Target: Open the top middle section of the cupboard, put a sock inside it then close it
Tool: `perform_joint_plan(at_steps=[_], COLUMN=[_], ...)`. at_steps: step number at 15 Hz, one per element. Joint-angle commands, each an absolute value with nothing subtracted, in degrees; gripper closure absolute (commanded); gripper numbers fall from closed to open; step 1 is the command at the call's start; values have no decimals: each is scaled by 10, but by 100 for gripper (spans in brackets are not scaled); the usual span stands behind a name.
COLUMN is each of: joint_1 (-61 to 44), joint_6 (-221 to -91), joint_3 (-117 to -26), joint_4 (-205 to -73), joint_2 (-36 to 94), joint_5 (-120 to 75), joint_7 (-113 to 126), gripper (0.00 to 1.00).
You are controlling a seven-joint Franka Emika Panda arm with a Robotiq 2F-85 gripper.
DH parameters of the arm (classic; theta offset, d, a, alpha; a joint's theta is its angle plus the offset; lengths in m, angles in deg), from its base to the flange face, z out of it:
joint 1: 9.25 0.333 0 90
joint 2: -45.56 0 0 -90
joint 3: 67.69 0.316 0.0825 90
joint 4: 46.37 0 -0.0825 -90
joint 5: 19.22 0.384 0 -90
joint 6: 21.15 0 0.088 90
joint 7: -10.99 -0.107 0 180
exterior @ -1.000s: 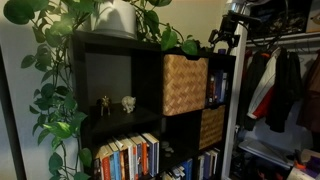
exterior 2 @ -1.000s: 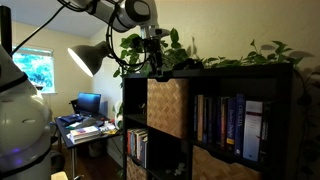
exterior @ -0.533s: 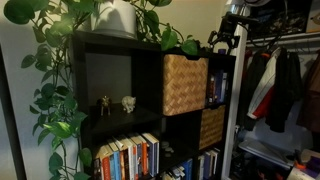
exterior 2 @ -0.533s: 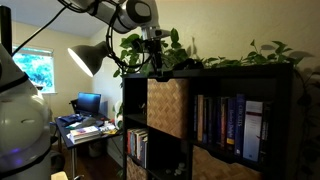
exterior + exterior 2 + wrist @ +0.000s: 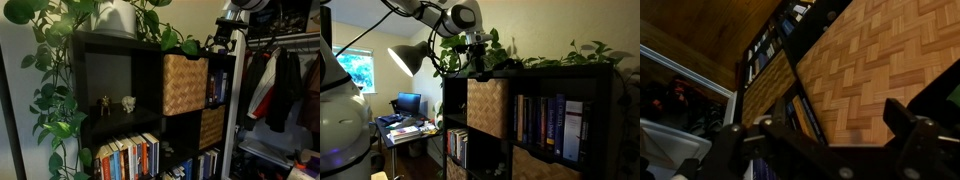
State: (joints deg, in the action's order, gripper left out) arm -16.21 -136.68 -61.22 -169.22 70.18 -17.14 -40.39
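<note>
Against the wall (image 5: 22, 100) stands one dark cupboard (image 5: 78, 100); one claw (image 5: 221, 46) hovers over its top edge, fingers spread wide, holding nothing. Just below the claw sits the top woven basket (image 5: 185, 85), front upright and facing outward; a second basket (image 5: 211, 127) lies lower, two figurines (image 5: 128, 102) farther off

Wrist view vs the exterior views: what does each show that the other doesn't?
Wrist only: the weave of the woven basket close up, filling the frame between the spread fingers of the pincer. Exterior only: the potted plant on top of the cupboard, two figurines, hanging clothes and a desk lamp. Both: basket, books, pincer.
</note>
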Motion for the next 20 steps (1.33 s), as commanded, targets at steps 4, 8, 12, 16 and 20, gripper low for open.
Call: perform_joint_plan(at_steps=[4,8,12,16,20], joint_1=[-161,-157,-152,-148,-146], joint_6=[-1435,-1478,-1534,-1577,-1603], joint_3=[-612,-611,-612,-610,-606], joint_4=[-1711,-1728,-1747,-1759,-1767], joint_2=[702,695,685,680,666], joint_5=[-160,-156,-147,-145,-146], joint_7=[-506,-544,-560,-563,-567], gripper=[0,0,0,0,0])
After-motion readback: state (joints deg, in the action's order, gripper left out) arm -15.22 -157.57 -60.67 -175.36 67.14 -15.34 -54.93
